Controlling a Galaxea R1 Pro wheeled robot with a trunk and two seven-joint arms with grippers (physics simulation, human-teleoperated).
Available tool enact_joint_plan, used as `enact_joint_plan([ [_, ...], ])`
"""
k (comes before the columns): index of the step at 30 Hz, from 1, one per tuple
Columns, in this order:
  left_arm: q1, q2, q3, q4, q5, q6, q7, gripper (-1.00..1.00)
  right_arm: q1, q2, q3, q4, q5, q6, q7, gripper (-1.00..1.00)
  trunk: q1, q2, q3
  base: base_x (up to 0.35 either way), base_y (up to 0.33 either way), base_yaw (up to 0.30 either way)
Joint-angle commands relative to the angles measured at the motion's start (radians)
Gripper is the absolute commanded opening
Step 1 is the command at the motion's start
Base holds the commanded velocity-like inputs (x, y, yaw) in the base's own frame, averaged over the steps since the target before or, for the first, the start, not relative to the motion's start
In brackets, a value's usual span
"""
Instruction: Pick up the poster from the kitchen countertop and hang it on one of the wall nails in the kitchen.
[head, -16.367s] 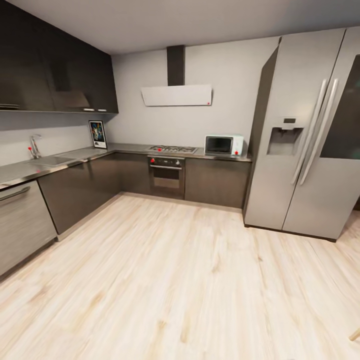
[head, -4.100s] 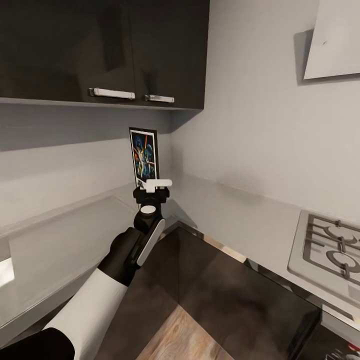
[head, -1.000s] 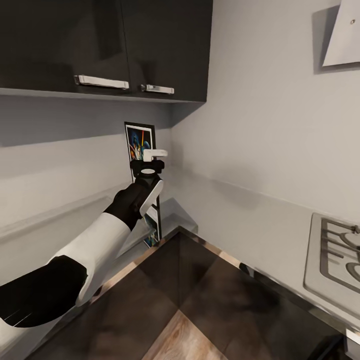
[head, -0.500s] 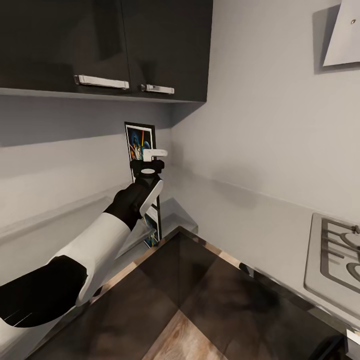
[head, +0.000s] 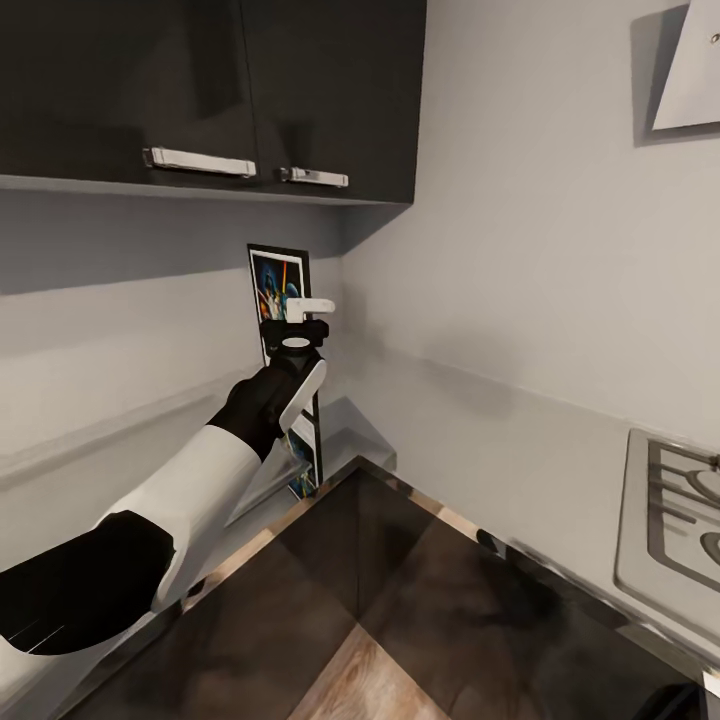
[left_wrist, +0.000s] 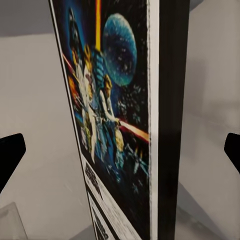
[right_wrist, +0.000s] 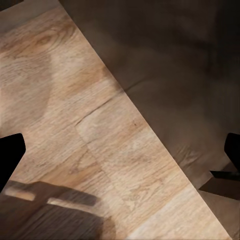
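The poster (head: 277, 300) stands upright in the corner of the kitchen countertop (head: 480, 440), under the dark wall cabinets (head: 210, 95), at about 10 o'clock from head-view centre. Its lower part shows below the forearm, with a reflection on the worktop beside it. The left gripper (head: 300, 305) is raised in front of the poster's mid-height, its white fingers (head: 312, 304) overlapping the right edge of the artwork. In the left wrist view the poster (left_wrist: 112, 125) sits between the two dark fingertips (left_wrist: 10, 155) at the frame's sides, jaws spread wide, well clear of both faces (art side toward the camera at an angle, black frame edge on its right). No contact visible. The gas hob (head: 675, 510) sits at 4 o'clock on the counter; the range hood (head: 690, 65) is at 2 o'clock on the wall. The right wrist view shows the wood floor (right_wrist: 100, 125) and dark cabinet fronts (right_wrist: 175, 60); the right gripper's fingertips (right_wrist: 10, 155) are set wide apart, holding nothing.
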Motion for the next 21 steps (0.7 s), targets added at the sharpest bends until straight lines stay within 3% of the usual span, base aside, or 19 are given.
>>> enact_joint_plan([
  [1,-0.001,0.0,-0.002,-0.001,0.006,0.004,0.007,1.0,-0.001,0.0,0.002,0.0,0.004,-0.002,0.0,1.0,0.0,-0.001,-0.002,0.016,0.0,0.0],
  [21,-0.001,0.0,-0.004,0.003,0.003,0.004,0.007,1.0,-0.001,0.0,0.002,0.0,0.004,-0.002,0.0,1.0,0.0,-0.001,-0.028,0.002,0.0,0.0],
])
